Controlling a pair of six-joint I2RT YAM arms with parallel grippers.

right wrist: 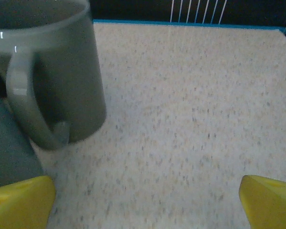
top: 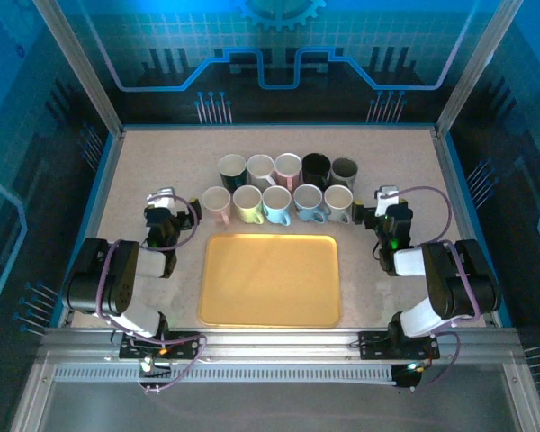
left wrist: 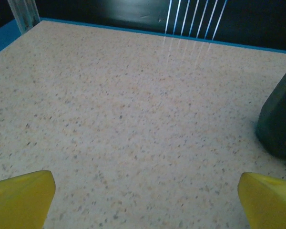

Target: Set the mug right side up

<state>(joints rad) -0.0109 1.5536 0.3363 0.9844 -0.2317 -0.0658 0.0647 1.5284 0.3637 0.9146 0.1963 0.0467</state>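
Tabletop (top: 144,162); grey mug (right wrist: 62,81) upright, axis vert.

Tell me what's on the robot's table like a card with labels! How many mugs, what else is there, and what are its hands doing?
mugs: ten, in two rows of five
tray: yellow, flat, in front of the mugs
left gripper: open, low over bare table
right gripper: open, close to the grey mug, not touching it
upside-down mug: cannot tell from these views
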